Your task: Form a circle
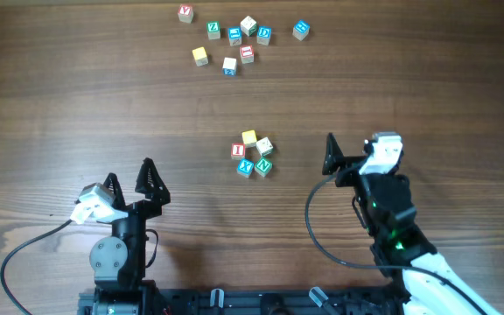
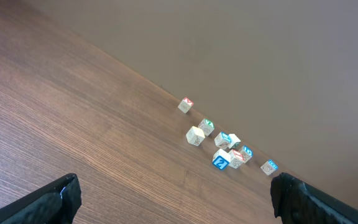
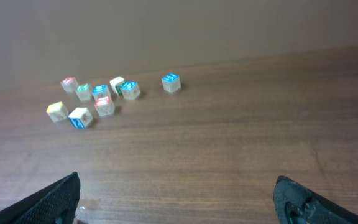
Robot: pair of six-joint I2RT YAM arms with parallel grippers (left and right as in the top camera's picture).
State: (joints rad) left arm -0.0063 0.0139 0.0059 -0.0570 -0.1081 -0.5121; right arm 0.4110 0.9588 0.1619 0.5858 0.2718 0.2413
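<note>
Five letter cubes form the circle (image 1: 252, 155), a tight ring about as wide as it is deep, at mid-worktop (image 1: 59, 105) in the overhead view, ahead of and between both arms. The left jaws and right jaws stand spread to their fullest, gripping and touching nothing, well apart from the ring. Left wrist view: jaws wide, bare wood between them, loose cubes (image 2: 222, 146) far ahead. Right wrist view: jaws equally wide and empty, the loose cubes (image 3: 104, 96) beyond.

A wooden table (image 1: 59, 96) bears a tight circle (image 1: 252, 154) of five letter cubes and a loose scatter (image 1: 234, 36) beyond.
</note>
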